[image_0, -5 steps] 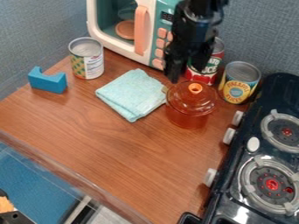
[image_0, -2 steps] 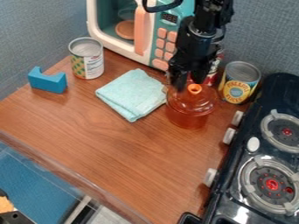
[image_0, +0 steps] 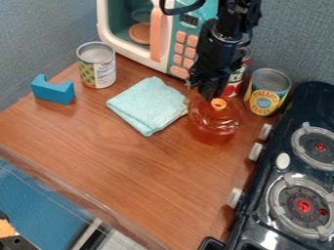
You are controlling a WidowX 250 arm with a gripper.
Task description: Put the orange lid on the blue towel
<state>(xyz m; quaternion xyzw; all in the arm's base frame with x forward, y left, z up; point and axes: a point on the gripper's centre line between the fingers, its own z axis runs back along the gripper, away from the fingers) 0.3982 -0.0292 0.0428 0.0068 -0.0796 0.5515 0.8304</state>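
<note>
End effector (image_0: 209, 95) pointing down at the top of the orange lid (image_0: 225, 116), right by its small knob (image_0: 219, 103); whether it has hold of the lid or is merely close to it, I cannot tell. Left to right on the wooden table (image_0: 117, 161), first comes a blue block (image_0: 53, 91) with a notch in its upper side, near the table's far left edge. Next is an upright can (image_0: 96, 66) with a patterned label and a bare metal top. To the right of that can, the blue towel (image_0: 147, 105) lies folded into a rough square, and behind the towel stands a white and teal toy microwave (image_0: 130, 49) with a pink handle (image_0: 157, 34) and pink buttons (image_0: 179, 59). Just right of the towel is the see-through orange pot (image_0: 212, 135), with the lid at its top; I cannot tell whether the lid sits fully down on the rim. Behind the pot, a red can (image_0: 233, 88) is partly hidden by the end effector. Beside it, a can with a yellow label (image_0: 265, 95) stands upright. Along the right side is a black toy stove (image_0: 261, 195) with two round burners and pale knobs.
</note>
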